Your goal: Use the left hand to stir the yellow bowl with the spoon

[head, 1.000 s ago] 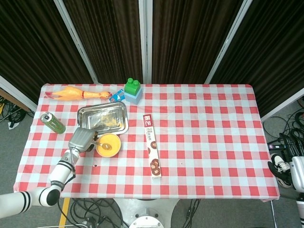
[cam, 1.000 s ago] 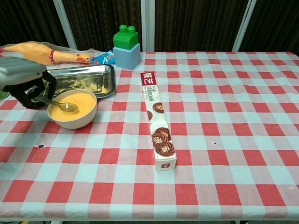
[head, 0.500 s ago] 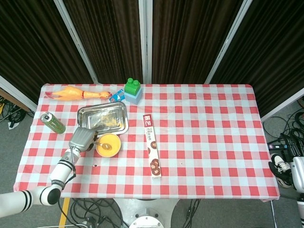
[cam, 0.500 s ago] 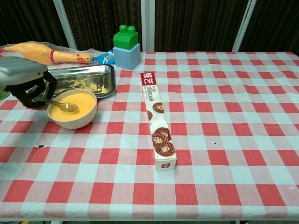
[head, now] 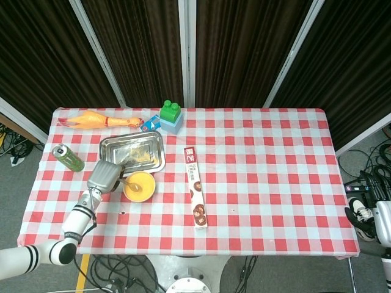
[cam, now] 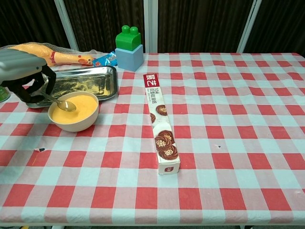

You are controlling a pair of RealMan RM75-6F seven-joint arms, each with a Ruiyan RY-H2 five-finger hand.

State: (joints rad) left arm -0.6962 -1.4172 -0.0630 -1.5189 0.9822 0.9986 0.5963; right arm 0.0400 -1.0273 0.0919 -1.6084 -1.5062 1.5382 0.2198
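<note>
The yellow bowl sits on the checked cloth in front of the metal tray, at the table's left. A metal spoon slants into it, its bowl end over the yellow inside near the left rim. My left hand grips the spoon's handle just left of the bowl, fingers curled around it. The spoon shows only faintly in the head view. My right hand appears only in the head view, at the right edge.
A steel tray lies right behind the bowl. A green can stands to the left, a rubber chicken at the back left, a green and blue block behind the tray. A long biscuit box lies right of the bowl.
My left hand has risen and shifted slightly toward the tray, tilting the spoon steeper; its bowl end moved left inside the yellow bowl.
</note>
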